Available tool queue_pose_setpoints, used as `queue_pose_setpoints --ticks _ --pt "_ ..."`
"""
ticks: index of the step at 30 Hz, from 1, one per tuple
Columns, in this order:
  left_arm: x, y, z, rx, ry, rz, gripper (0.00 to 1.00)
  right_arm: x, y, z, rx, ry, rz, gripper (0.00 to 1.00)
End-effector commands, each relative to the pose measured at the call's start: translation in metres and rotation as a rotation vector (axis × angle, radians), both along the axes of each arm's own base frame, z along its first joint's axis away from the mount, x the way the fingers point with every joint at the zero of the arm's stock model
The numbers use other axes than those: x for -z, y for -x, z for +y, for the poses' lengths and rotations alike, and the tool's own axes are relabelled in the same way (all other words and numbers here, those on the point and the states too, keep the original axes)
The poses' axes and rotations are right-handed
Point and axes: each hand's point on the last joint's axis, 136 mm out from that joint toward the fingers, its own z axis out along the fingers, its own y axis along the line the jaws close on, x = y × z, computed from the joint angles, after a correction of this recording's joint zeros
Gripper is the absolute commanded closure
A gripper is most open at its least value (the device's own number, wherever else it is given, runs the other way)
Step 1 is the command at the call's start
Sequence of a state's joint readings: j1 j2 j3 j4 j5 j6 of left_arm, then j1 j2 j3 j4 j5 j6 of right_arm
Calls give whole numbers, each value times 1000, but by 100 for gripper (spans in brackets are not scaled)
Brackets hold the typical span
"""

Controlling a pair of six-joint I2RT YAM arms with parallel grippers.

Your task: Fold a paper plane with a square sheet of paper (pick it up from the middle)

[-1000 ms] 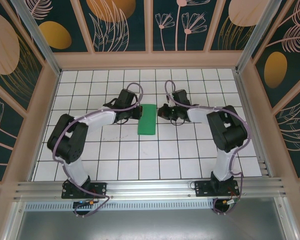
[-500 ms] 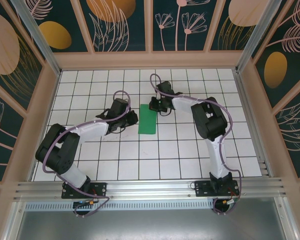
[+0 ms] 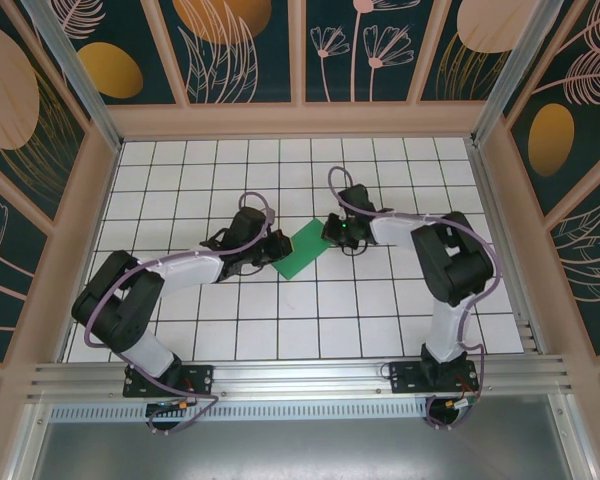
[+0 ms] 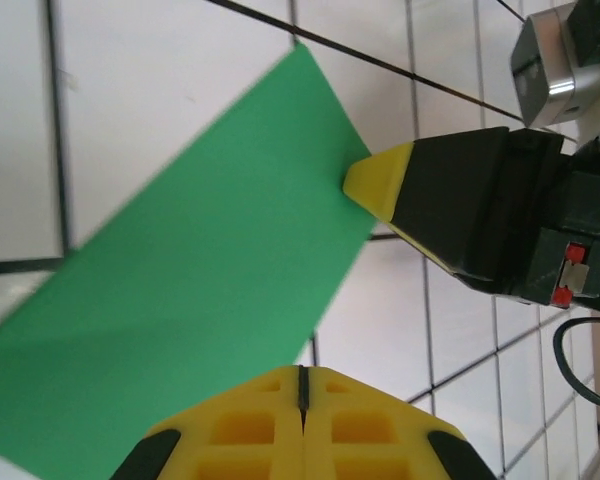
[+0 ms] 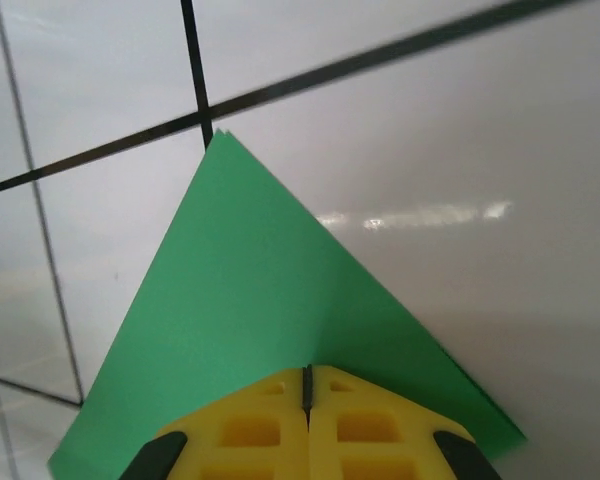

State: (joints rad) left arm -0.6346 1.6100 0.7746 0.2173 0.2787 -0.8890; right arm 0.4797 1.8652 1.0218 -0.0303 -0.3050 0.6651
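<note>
The square sheet of paper (image 3: 300, 250) is bright green and lies folded into a narrow strip, slanting across the white grid tiles. My left gripper (image 3: 272, 250) is shut at the strip's lower left long edge, nothing between its fingers. In the left wrist view its yellow tips (image 4: 302, 375) meet just beside the paper (image 4: 180, 270). My right gripper (image 3: 330, 232) is shut at the strip's upper right end. Its yellow tip (image 4: 375, 180) touches the paper's edge. In the right wrist view the closed tips (image 5: 307, 372) rest on the green sheet (image 5: 260, 290), whose corner points away.
The white gridded table (image 3: 380, 310) is boxed in by wooden walls (image 3: 300, 120) at the back and both sides. An aluminium rail (image 3: 300, 375) runs along the near edge by the arm bases. Open tiles lie in front of the paper.
The green strip has turned from upright to slanting. My right gripper came down from the strip's far end to its upper right end. My left gripper moved in closer to the paper.
</note>
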Motion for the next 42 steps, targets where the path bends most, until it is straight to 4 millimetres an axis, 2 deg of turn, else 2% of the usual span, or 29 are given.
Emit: queue_pose_setpoints --ticks 1,3,6,8,10,14,21,31,42 --pt "-14 5 -25 13 89 -17 97 -50 -6 11 -32 -189 -128 100" --pt "-10 6 -31 6 86 -5 100 -50 6 12 -69 -209 -121 100" --pt "1 7 -38 6 69 33 100 -42 23 14 -101 -237 -88 100" --pt "7 10 -42 12 60 55 100 -35 30 14 -108 -234 -66 100" --pt "22 12 -45 9 48 95 100 -30 35 16 -118 -242 -53 100" --pt "33 10 -47 1 24 124 100 -24 42 24 -143 -251 -30 100" --pt "43 7 -47 -8 -11 149 100 -8 46 34 -174 -250 15 100" --pt "61 6 -46 -14 -55 187 100 4 53 33 -190 -233 50 100" --pt "88 16 -25 -60 -172 258 100 25 47 23 -161 -135 71 100"
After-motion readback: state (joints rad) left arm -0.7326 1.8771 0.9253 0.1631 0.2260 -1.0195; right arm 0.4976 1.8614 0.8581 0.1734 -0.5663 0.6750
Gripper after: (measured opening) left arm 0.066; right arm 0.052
